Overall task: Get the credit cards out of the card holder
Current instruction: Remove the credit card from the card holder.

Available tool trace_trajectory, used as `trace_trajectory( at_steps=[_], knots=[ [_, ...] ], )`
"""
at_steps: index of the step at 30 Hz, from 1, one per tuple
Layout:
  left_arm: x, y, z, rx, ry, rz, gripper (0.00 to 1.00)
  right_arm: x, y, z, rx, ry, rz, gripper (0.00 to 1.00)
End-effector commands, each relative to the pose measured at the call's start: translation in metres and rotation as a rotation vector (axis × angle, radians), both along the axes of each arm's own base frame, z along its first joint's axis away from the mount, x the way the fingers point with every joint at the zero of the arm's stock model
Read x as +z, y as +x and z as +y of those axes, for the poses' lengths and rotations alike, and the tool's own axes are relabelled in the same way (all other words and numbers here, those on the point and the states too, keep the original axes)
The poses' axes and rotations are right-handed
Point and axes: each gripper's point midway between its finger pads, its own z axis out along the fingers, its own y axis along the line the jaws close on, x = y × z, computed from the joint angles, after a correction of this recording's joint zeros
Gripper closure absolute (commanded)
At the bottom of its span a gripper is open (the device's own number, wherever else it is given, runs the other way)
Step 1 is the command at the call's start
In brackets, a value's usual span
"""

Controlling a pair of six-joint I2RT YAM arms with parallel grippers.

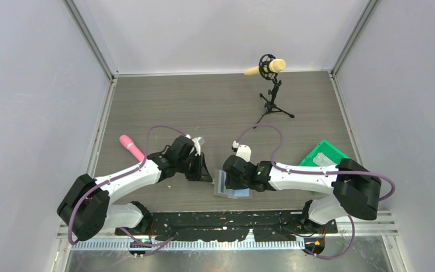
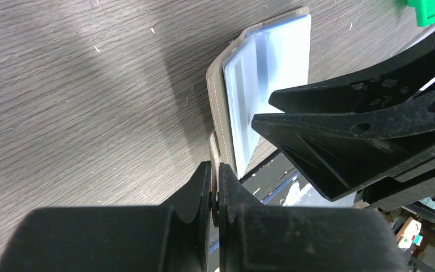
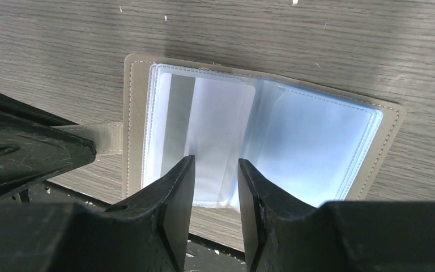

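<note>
The card holder lies open and flat near the table's front edge, grey-olive outside with light blue clear pockets inside. A pale silvery credit card sits in the left-hand pocket. My left gripper is shut on the holder's beige strap at its left side. My right gripper hangs just above the pockets' near edge, jaws apart, with only the clear pocket showing in the gap. Its fingers cover part of the holder in the left wrist view.
A green bin with a pale flat piece in it stands at the right. A pink object lies left of my left arm. A microphone on a small tripod stands at the back. A black mat runs along the front edge.
</note>
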Motion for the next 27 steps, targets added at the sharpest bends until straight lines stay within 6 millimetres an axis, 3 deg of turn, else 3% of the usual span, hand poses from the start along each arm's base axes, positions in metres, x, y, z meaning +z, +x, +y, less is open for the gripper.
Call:
trace_trajectory(
  at_steps=[1, 6, 11, 15, 21, 27],
  knots=[
    [0.008, 0.003, -0.001, 0.01, -0.02, -0.024, 1.0, 0.019, 0.006, 0.004, -0.019, 0.063, -0.05, 0.56],
    [0.009, 0.003, -0.001, 0.012, -0.025, -0.027, 1.0, 0.036, 0.003, 0.028, 0.031, 0.196, -0.059, 0.45],
    [0.009, 0.002, -0.001, 0.013, -0.025, -0.023, 1.0, 0.026, 0.0, 0.033, 0.037, 0.192, -0.028, 0.4],
    [0.01, 0.002, -0.001, 0.013, -0.028, -0.024, 1.0, 0.011, 0.0, 0.026, 0.019, 0.144, -0.011, 0.41],
    [0.01, 0.002, 0.0, 0.013, -0.027, -0.024, 1.0, 0.0, -0.001, 0.015, 0.003, 0.083, 0.0, 0.51],
    [0.008, 0.002, 0.001, 0.015, -0.019, -0.022, 1.0, 0.007, 0.002, 0.004, -0.02, 0.051, -0.025, 0.57]
  ],
)
